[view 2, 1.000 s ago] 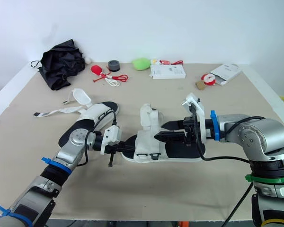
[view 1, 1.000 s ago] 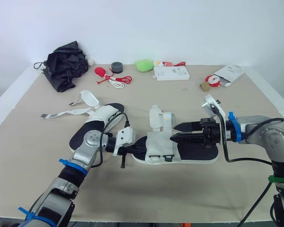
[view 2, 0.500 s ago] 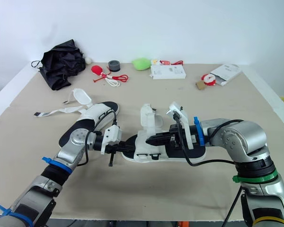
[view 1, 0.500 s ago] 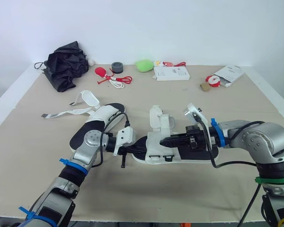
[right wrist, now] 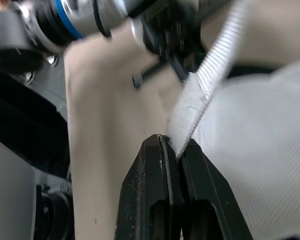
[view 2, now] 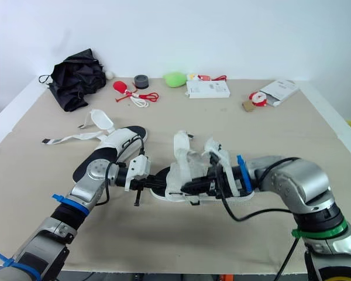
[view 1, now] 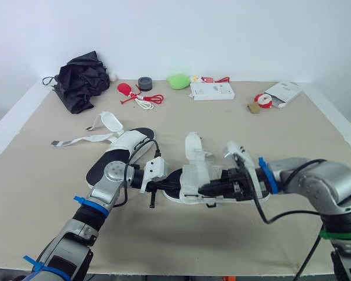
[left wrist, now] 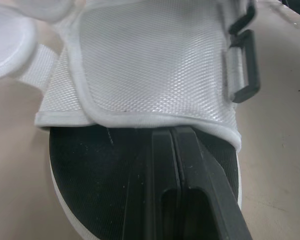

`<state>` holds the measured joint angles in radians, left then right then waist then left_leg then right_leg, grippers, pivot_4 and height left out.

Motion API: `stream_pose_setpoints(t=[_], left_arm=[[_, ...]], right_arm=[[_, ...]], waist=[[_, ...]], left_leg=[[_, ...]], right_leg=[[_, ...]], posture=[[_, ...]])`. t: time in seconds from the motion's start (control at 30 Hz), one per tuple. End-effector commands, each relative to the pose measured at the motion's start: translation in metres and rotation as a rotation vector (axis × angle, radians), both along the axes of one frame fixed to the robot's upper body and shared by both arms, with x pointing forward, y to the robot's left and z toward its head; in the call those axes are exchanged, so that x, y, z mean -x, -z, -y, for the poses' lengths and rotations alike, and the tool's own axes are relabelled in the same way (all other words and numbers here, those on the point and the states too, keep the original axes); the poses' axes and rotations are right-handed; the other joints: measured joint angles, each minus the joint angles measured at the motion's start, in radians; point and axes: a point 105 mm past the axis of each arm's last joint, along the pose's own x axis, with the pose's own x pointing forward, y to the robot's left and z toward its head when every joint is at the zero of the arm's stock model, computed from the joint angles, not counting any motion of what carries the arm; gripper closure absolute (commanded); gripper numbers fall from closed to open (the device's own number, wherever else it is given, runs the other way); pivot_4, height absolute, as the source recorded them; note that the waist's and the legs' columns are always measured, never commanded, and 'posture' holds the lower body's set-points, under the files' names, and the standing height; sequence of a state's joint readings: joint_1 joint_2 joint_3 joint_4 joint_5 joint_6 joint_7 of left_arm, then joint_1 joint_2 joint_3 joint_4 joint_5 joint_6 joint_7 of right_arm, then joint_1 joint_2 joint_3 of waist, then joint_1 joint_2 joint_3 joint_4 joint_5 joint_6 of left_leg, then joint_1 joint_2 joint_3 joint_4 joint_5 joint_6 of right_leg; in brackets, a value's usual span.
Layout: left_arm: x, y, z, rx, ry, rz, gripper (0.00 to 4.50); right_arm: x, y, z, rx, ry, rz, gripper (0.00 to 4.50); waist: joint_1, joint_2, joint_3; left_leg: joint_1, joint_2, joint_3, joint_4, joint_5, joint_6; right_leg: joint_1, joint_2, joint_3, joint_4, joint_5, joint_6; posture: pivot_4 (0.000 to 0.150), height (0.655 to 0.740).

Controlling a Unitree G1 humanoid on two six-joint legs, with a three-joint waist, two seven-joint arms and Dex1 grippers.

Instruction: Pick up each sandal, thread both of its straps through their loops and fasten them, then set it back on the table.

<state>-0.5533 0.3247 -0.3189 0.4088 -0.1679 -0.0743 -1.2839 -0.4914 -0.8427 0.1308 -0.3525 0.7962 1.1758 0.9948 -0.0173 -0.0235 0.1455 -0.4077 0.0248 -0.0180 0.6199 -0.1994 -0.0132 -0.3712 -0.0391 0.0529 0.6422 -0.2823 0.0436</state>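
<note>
The right gripper [right wrist: 174, 146], clamped on the white webbing strap [right wrist: 212, 62], pointed along the white mesh sandal [view 1: 193, 175] toward the closed left gripper [left wrist: 173, 132], the black plastic loops [left wrist: 244, 65] just beside its tips.

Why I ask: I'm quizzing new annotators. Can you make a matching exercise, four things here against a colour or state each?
1 umbrella
2 roll
3 lump
4 strap

a green
b pinched in the right tool
c black
d grey

Pairs: 1-c, 2-d, 3-a, 4-b.
</note>
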Motion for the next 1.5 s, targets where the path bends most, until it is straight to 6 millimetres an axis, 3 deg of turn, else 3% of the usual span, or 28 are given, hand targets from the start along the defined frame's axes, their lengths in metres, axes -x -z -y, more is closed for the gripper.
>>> stream_pose_setpoints(t=[0.03,0.3,0.33,0.5,0.57,0.67,0.77,0.9,1.0,1.23,1.5], left_arm=[[0.015,0.062,-0.015,-0.201,-0.033,-0.175,4.50],[0.016,0.063,-0.015,-0.204,-0.028,-0.174,4.50],[0.016,0.063,-0.015,-0.204,-0.029,-0.174,4.50],[0.016,0.064,-0.014,-0.203,-0.027,-0.175,4.50],[0.017,0.064,-0.014,-0.203,-0.026,-0.175,4.50],[0.017,0.064,-0.014,-0.201,-0.027,-0.174,4.50],[0.017,0.064,-0.014,-0.201,-0.028,-0.175,4.50],[0.018,0.065,-0.016,-0.203,-0.027,-0.179,4.50],[0.017,0.065,-0.015,-0.204,-0.026,-0.180,4.50],[0.016,0.064,-0.012,-0.206,-0.010,-0.179,4.50],[0.014,0.062,-0.014,-0.215,-0.006,-0.169,4.50]], right_arm=[[0.005,0.009,-0.003,0.058,-0.026,0.022,4.38],[0.004,0.004,-0.001,0.023,-0.024,0.051,4.38],[0.001,0.004,-0.001,0.019,-0.007,0.054,3.70],[-0.004,-0.011,0.007,-0.027,0.020,0.074,1.80],[-0.006,-0.025,0.015,-0.059,0.049,0.102,0.68],[-0.002,-0.055,0.031,-0.134,0.082,0.171,0.68],[0.007,-0.069,0.040,-0.169,0.108,0.199,0.68],[0.048,-0.035,0.037,-0.060,0.087,0.122,0.68],[0.064,0.002,0.033,0.043,0.114,0.057,0.68],[0.048,0.016,0.024,-0.004,0.201,0.066,0.68],[0.041,0.014,0.030,0.003,0.202,0.068,0.68]], waist=[[0.000,0.001,-0.001],[0.000,-0.001,-0.002],[0.000,-0.001,-0.002],[0.000,-0.001,-0.002],[0.000,-0.001,-0.002],[0.002,-0.001,-0.001],[0.002,-0.001,-0.002],[0.012,-0.003,-0.003],[0.014,-0.002,-0.003],[0.012,-0.003,-0.001],[0.013,-0.003,-0.002]], left_leg=[[0.000,0.000,0.000,0.000,0.000,0.000],[0.001,0.001,-0.001,0.000,0.000,0.000],[0.001,0.001,-0.001,0.000,0.000,0.000],[0.000,0.001,-0.001,0.000,0.000,0.000],[0.000,0.000,-0.001,0.000,0.000,0.000],[0.000,-0.001,-0.001,0.000,0.000,0.000],[0.000,-0.001,-0.001,0.000,0.000,0.000],[0.000,0.000,-0.002,-0.001,0.000,-0.001],[-0.001,0.000,-0.002,-0.001,-0.001,-0.001],[0.001,0.000,-0.001,0.002,-0.001,-0.001],[0.000,-0.002,-0.002,0.000,-0.001,-0.001]], right_leg=[[0.000,0.000,0.000,0.000,0.000,0.000],[0.000,0.001,-0.002,0.000,0.000,-0.001],[0.000,0.001,-0.002,0.000,0.000,-0.001],[0.000,0.001,-0.002,0.000,0.000,-0.001],[0.000,0.000,-0.001,0.000,0.000,0.000],[0.000,-0.001,-0.001,0.000,0.000,0.000],[0.001,-0.001,-0.001,0.000,0.000,0.001],[0.002,0.000,-0.004,0.000,-0.001,0.002],[0.004,0.000,-0.004,0.000,-0.001,0.003],[0.001,-0.002,-0.003,0.000,-0.002,0.001],[0.001,-0.003,-0.003,0.000,-0.004,0.001]], posture=[[0.150,0.7400],[0.150,0.7400],[0.150,0.7400],[0.150,0.7400],[0.150,0.7400],[0.150,0.7400],[0.150,0.7400],[0.150,0.7400],[0.150,0.7400],[0.150,0.7400],[0.150,0.7400]])
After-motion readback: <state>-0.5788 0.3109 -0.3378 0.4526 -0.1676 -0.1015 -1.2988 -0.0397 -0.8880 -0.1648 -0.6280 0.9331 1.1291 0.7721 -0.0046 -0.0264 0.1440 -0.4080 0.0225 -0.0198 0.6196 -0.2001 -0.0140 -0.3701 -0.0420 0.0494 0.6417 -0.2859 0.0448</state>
